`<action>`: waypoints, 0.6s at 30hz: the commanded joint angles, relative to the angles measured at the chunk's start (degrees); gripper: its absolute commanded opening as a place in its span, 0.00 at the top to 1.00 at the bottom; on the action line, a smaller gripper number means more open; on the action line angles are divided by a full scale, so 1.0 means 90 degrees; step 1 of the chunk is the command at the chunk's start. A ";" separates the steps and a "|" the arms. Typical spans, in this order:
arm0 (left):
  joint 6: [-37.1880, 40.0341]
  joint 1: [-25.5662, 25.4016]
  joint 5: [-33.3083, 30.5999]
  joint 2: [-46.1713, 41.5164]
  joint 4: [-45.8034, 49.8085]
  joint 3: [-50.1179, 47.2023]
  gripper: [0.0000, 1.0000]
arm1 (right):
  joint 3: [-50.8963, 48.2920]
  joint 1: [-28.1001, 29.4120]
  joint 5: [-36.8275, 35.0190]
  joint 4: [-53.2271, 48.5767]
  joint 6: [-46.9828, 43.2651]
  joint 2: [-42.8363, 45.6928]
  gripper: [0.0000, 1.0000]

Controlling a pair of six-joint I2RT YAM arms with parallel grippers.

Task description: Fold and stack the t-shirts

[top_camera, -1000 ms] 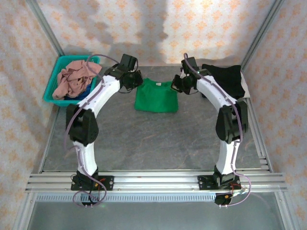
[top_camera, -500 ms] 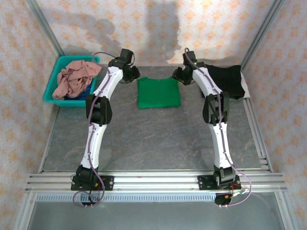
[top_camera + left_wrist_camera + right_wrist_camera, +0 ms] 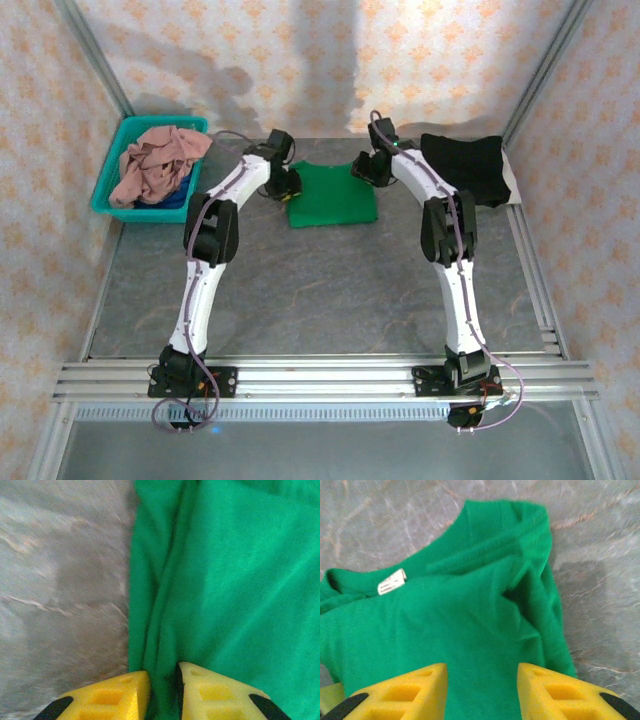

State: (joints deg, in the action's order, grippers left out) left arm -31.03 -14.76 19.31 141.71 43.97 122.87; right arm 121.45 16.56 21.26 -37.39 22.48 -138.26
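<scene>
Place: was a robot lab test cell, benchtop | evid.: alu extrusion rail [image 3: 330, 378] ran along near edge | left arm [image 3: 200, 270] & right arm [image 3: 462, 290] were bolted to it, cables [image 3: 203, 385] loose at bases | walls were patterned backdrop panels [image 3: 450, 60] in metal posts | table top [image 3: 320, 290] was grey, stone-look

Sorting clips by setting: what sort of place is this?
Likely a robot lab cell, not a home: an aluminium mounting rail, printed backdrop walls, a staged basket and green shirt.
</scene>
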 commanded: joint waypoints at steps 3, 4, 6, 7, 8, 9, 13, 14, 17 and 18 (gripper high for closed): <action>0.0393 -0.0413 -0.0036 -0.0876 -0.0278 -0.1488 0.76 | 0.0342 -0.0153 -0.0617 -0.0475 0.0227 -0.0414 0.64; 0.0419 -0.0495 -0.0017 -0.1008 -0.0359 -0.1788 0.76 | 0.0546 -0.0178 -0.0614 -0.0571 0.0245 -0.0571 0.63; 0.0405 -0.0716 -0.0054 -0.1332 -0.0572 -0.2477 0.77 | 0.1285 -0.0182 -0.0672 -0.0961 0.0196 -0.0974 0.59; 0.0361 -0.0830 -0.0005 -0.1504 -0.0708 -0.2784 0.78 | 0.1660 -0.0183 -0.0704 -0.1176 0.0146 -0.1162 0.58; 0.0294 -0.0969 0.0134 -0.1656 -0.0874 -0.3120 0.78 | 0.2076 -0.0162 -0.0752 -0.1434 0.0074 -0.1343 0.56; 0.0219 -0.1122 0.0278 -0.1795 -0.1002 -0.3392 0.79 | 0.2468 -0.0151 -0.0808 -0.1655 0.0018 -0.1474 0.54; -0.0172 -0.1483 0.0471 -0.2517 -0.1453 -0.4355 0.82 | 0.2905 -0.0105 -0.0929 -0.1852 -0.0240 -0.1315 0.47; -0.0282 -0.1475 0.0573 -0.2793 -0.1611 -0.4620 0.82 | 0.2862 -0.0083 -0.1023 -0.1869 -0.0304 -0.1153 0.46; -0.0371 -0.1300 0.0565 -0.3520 -0.1580 -0.4973 0.78 | 0.2496 -0.0017 -0.1227 -0.2002 -0.0406 -0.0535 0.46; -0.0362 -0.1224 0.0534 -0.3733 -0.1505 -0.4966 0.75 | 0.2194 0.0026 -0.1276 -0.1980 -0.0408 -0.0263 0.46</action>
State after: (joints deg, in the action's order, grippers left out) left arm -32.58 -28.67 24.05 114.06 30.52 78.81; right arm 143.79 15.88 13.72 -51.42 20.67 -149.18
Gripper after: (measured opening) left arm 0.240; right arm 0.538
